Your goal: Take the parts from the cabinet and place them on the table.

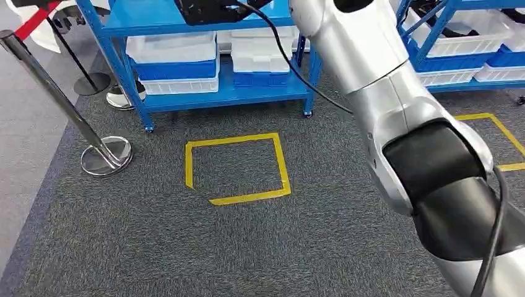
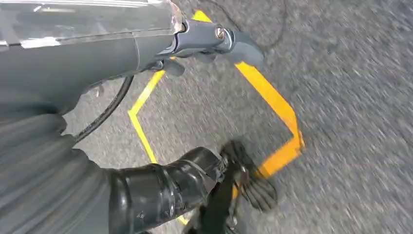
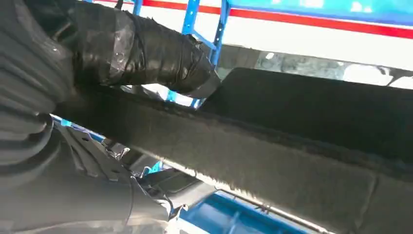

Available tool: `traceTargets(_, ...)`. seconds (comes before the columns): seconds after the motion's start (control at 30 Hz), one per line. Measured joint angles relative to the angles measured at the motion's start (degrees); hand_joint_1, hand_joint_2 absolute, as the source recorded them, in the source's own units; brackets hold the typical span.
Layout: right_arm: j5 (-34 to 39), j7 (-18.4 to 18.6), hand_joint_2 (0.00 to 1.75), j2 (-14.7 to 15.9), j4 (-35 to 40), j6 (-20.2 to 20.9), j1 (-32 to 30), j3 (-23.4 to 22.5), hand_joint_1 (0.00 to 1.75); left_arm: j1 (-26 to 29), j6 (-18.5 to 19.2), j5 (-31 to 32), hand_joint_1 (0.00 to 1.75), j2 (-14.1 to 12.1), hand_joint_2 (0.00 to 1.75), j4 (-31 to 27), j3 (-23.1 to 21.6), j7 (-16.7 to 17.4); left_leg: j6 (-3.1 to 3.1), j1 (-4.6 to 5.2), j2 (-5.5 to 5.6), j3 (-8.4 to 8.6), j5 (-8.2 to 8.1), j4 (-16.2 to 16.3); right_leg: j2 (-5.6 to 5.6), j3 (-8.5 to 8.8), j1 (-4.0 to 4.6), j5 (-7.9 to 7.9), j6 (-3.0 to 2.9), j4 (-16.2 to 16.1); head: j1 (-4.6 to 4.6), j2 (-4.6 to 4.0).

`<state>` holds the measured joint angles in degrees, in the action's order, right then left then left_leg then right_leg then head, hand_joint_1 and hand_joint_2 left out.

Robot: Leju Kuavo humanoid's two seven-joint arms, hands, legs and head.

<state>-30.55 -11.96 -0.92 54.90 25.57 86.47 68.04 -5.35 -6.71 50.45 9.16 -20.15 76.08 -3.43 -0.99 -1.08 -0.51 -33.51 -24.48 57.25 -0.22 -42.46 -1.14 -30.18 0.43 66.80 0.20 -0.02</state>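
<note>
My right hand [image 3: 112, 53] clamps a long dark felt-edged part [image 3: 292, 141], thumb wrapped over its upper edge; the part's long axis runs straight out past the hand toward the blue cabinet [image 1: 204, 93], with its white and blue bins [image 1: 173, 62], raised clear of the grey carpet [image 1: 155, 241]. My left hand [image 2: 214, 44] hangs above a yellow tape square [image 2: 272, 97] on the floor, fingers curled in around nothing.

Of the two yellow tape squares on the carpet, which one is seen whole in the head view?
The yellow tape square in front of the blue rack is whole; the other tape square is partly hidden by the robot's silver arm.
</note>
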Motion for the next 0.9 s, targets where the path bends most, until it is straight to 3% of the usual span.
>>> traceTargets(0.03, -0.09, 0.09, 1.75, 0.00, 0.00, 0.00, -0.01, 0.00, 1.75, 0.02, 0.09, 0.02, 0.00, 0.00, 1.75, 0.00, 0.00, 0.00, -0.14, 0.03, -0.02, -0.96, 0.69, 0.14, 0.00, -0.75, -0.01, -2.90, 0.12, 4.45, 0.02, 0.00)
traceTargets(0.07, -0.11, 0.22, 1.75, 0.00, 0.00, 0.00, -0.04, 0.00, 1.75, 0.00, 0.15, 0.11, 0.00, 0.00, 1.75, 0.00, 0.00, 0.07, -0.17, 0.06, -0.02, -2.07, 1.43, 0.36, 0.05, -1.26, -0.01, -4.64, 0.29, 8.75, 0.02, 0.00)
traceTargets(0.1, -0.27, 0.66, 1.75, 0.00, -0.02, 0.00, -0.06, 0.00, 1.75, -0.02, 0.15, 0.17, 0.00, 0.00, 1.75, 0.00, 0.00, 0.20, -0.12, 0.07, -0.02, -3.17, 2.11, 0.61, 0.07, -1.14, -0.01, -4.32, 0.38, 11.44, 0.00, 0.00)
traceTargets(0.13, -0.35, 0.94, 1.75, 0.00, -0.13, -0.02, -0.08, 0.00, 1.75, -0.02, 0.15, 0.24, 0.00, 0.00, 1.75, 0.00, 0.00, 0.26, -0.06, 0.06, -0.02, -4.36, 2.81, 0.90, 0.07, -0.13, -0.07, -2.18, 0.45, 12.10, 0.02, 0.00)
traceTargets(0.2, -0.74, 1.03, 1.75, -0.43, -0.50, -0.22, -0.07, 0.00, 1.75, 0.00, 0.11, 0.48, 0.00, 0.09, 1.75, 0.00, -0.02, 0.26, 0.27, -0.01, -0.01, -6.62, 4.15, 1.48, 0.05, 4.63, -0.22, 2.33, 0.39, 7.78, 0.02, 0.00)
traceTargets(0.23, -1.16, 1.11, 1.75, -0.91, -0.79, -0.39, -0.05, -0.04, 1.75, -0.03, 0.07, 0.61, 0.00, 0.09, 1.75, 0.00, -0.02, 0.26, 0.53, -0.01, 0.01, -7.43, 4.85, 1.86, 0.06, 8.46, -0.20, 2.07, 0.16, 3.22, 0.02, 0.00)
traceTargets(0.27, -1.58, 1.38, 1.75, -1.49, -1.25, -0.50, -0.03, -0.35, 1.75, -0.02, 0.02, 0.74, 0.00, 0.11, 1.75, 0.00, 0.00, 0.26, 1.00, 0.23, 0.09, -8.16, 5.36, 2.18, 0.11, 13.59, 0.01, -1.11, -0.17, -2.99, 0.04, 0.00)
traceTargets(0.3, -1.86, 1.75, 1.75, -2.28, -1.71, -0.61, 0.01, -0.70, 1.75, 0.07, 0.00, 0.85, 0.00, 0.15, 1.75, 0.00, -0.02, 0.26, 1.28, 0.37, 0.03, -8.50, 5.99, 2.28, 0.19, 15.56, 0.18, -3.22, -0.22, -7.76, -0.04, 0.00)
traceTargets(0.37, -2.34, 2.01, 1.75, -3.08, -3.08, -1.29, 0.20, -0.79, 1.75, 0.09, -0.02, 1.09, 0.00, 0.15, 1.75, 0.02, -0.02, 0.26, 2.00, 0.35, -0.10, -9.07, 8.38, 0.88, 0.32, 13.86, 0.57, -1.98, -0.32, -7.27, 0.00, 0.00)
traceTargets(0.4, -2.78, 1.97, 1.75, -3.59, -4.03, -1.51, 0.14, -0.79, 1.75, 0.22, 0.00, 1.14, 0.00, 0.15, 1.75, 0.00, -0.02, 0.28, 2.37, 0.37, -0.01, -9.35, 9.47, 0.26, 0.20, 12.53, 0.30, -1.01, -0.69, -7.63, 0.02, 0.00)
traceTargets(0.43, -3.37, 1.90, 1.75, -3.80, -5.54, -1.90, 0.20, -0.76, 1.75, 0.23, 0.04, 1.14, 0.00, 0.22, 1.75, 0.02, -0.02, 0.28, 2.59, 0.07, 0.03, -9.83, 8.57, 0.33, -0.44, 12.29, -0.11, 0.03, -1.26, -7.75, 0.00, 0.00)
traceTargets(0.47, -3.65, 1.90, 1.75, -4.68, -6.77, -2.03, 0.09, -0.79, 1.75, 0.21, 0.07, 1.12, 0.00, 0.35, 1.75, 0.04, -0.02, 0.39, 2.90, 0.07, 0.04, -10.68, 4.09, 2.30, -0.25, 11.11, -0.10, 1.01, -2.06, -7.84, 0.02, 0.00)
traceTargets(0.53, -4.27, 2.03, 1.75, -5.60, -8.22, -2.16, 0.14, -0.79, 1.75, 0.33, 0.07, 1.14, 0.00, 0.39, 1.75, 0.04, -0.02, 0.37, 3.47, -0.12, 0.08, -11.81, -4.29, 10.37, -0.26, 9.05, 0.03, 2.86, -2.32, -7.74, 0.00, 0.00)
traceTargets(0.57, -4.24, 2.01, 1.75, -5.83, -8.83, -2.23, 0.15, -0.79, 1.75, 0.32, 0.07, 1.14, 0.00, 0.35, 1.75, 0.04, -0.02, 0.35, 3.68, -0.11, 0.09, -12.20, -6.34, 14.93, -0.27, 8.06, 0.16, 3.70, -2.30, -7.69, -0.02, 0.00)
traceTargets(0.6, -4.24, 1.94, 1.75, -6.03, -9.27, -2.36, 0.11, -0.79, 1.75, 0.28, 0.09, 1.14, 0.00, 0.35, 1.75, 0.04, -0.02, 0.35, 3.76, -0.11, 0.08, -12.23, -6.32, 18.73, -0.34, 7.02, 0.23, 4.48, -2.31, -7.58, 0.00, 0.00)
traceTargets(0.63, -4.24, 1.95, 1.75, -6.27, -9.85, -2.36, 0.10, -0.79, 1.75, 0.22, 0.09, 1.14, 0.00, 0.35, 1.75, 0.04, -0.02, 0.35, 3.73, -0.11, 0.09, -11.51, -4.23, 21.03, -0.44, 5.78, 0.32, 5.33, -2.29, -7.41, -0.02, 0.00)
traceTargets(0.67, -4.24, 1.95, 1.75, -6.43, -10.27, -2.36, 0.10, -0.79, 1.75, 0.18, 0.11, 1.14, 0.00, 0.37, 1.75, 0.04, -0.02, 0.35, 3.58, -0.11, 0.10, -9.82, -1.76, 20.75, -0.46, 4.73, 0.39, 6.07, -2.25, -7.26, -0.02, 0.00)
traceTargets(0.7, -4.24, 1.95, 1.75, -6.60, -10.67, -2.36, 0.10, -0.79, 1.75, 0.10, 0.11, 1.14, 0.00, 0.37, 1.75, 0.04, -0.02, 0.35, 3.26, -0.08, 0.17, -6.69, 0.13, 18.05, -0.48, 3.64, 0.50, 6.89, -2.18, -7.12, -0.02, 0.00)
traceTargets(0.73, -4.24, 1.95, 1.75, -6.69, -10.97, -2.38, 0.14, -0.79, 1.75, 0.01, 0.11, 1.14, 0.00, 0.37, 1.75, 0.04, -0.02, 0.33, 2.74, 0.02, 0.30, -2.68, -0.48, 13.66, -0.45, 2.97, 0.59, 7.61, -2.10, -7.08, -0.02, 0.00)
traceTargets(0.77, -4.24, 1.95, 1.75, -7.01, -11.19, -2.38, 0.16, -0.92, 1.75, -0.05, 0.09, 1.14, 0.00, 0.26, 1.75, 0.04, -0.02, 0.33, 2.04, 0.22, 0.61, 2.61, -3.65, 7.72, -0.47, 2.76, 0.55, 8.14, -1.96, -7.01, 0.02, 0.00)
traceTargets(0.8, -4.26, 1.97, 1.75, -7.04, -11.45, -2.40, 0.30, -1.05, 1.75, -0.13, 0.09, 1.14, 0.00, 0.20, 1.75, 0.04, -0.02, 0.33, 1.75, 0.76, 0.61, 7.40, -6.46, 0.54, -0.49, 2.49, 0.78, 8.53, -1.67, -6.92, 0.00, 0.00)
traceTargets(0.83, -4.33, 1.99, 1.75, -7.06, -11.56, -2.47, 0.53, -1.07, 1.75, -0.15, 0.11, 1.14, 0.00, 0.20, 1.75, 0.04, -0.04, 0.31, 1.66, 0.84, 0.58, 7.86, -7.07, -1.04, -0.74, 2.32, 0.72, 9.57, -1.39, -7.22, 0.04, 0.00)
traceTargets(0.9, -4.62, 1.97, 1.75, -7.17, -11.87, -3.35, 0.62, -1.07, 1.75, -0.19, 0.11, 1.14, 0.00, 0.22, 1.75, 0.04, -0.04, 0.37, 1.06, 1.17, 0.65, 6.48, -4.89, -0.90, -0.79, 2.26, 0.44, 11.72, -0.66, -8.83, -0.02, 0.00)
